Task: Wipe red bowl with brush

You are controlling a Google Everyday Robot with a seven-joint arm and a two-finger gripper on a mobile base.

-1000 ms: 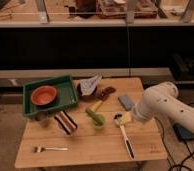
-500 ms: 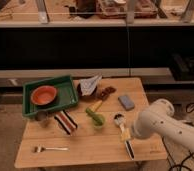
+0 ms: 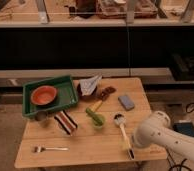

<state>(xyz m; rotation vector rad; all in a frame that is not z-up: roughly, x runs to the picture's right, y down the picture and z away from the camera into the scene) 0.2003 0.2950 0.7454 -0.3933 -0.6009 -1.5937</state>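
Observation:
The red bowl [image 3: 44, 95] is a shallow orange-red bowl lying inside the green tray [image 3: 66, 84] at the table's left rear. The brush [image 3: 122, 132] lies flat on the table right of centre. Its round head points to the back and its black handle end lies near the front edge. My gripper [image 3: 132, 149] is at the tip of the white arm [image 3: 157, 134], which comes in from the lower right. It sits low over the brush's handle end. The arm hides the gripper's far side.
A white folded paper [image 3: 90, 85], a brown item [image 3: 108, 92] and a blue-grey sponge [image 3: 126, 102] lie at the back. A yellow-green utensil [image 3: 94, 108], a small green cup [image 3: 98, 121], a striped cloth [image 3: 65, 123] and a fork [image 3: 50, 148] are also on the table.
The arm has swung down and toward the table's front right, and the gripper has moved along the brush handle to its near end. The brush and bowl have not moved.

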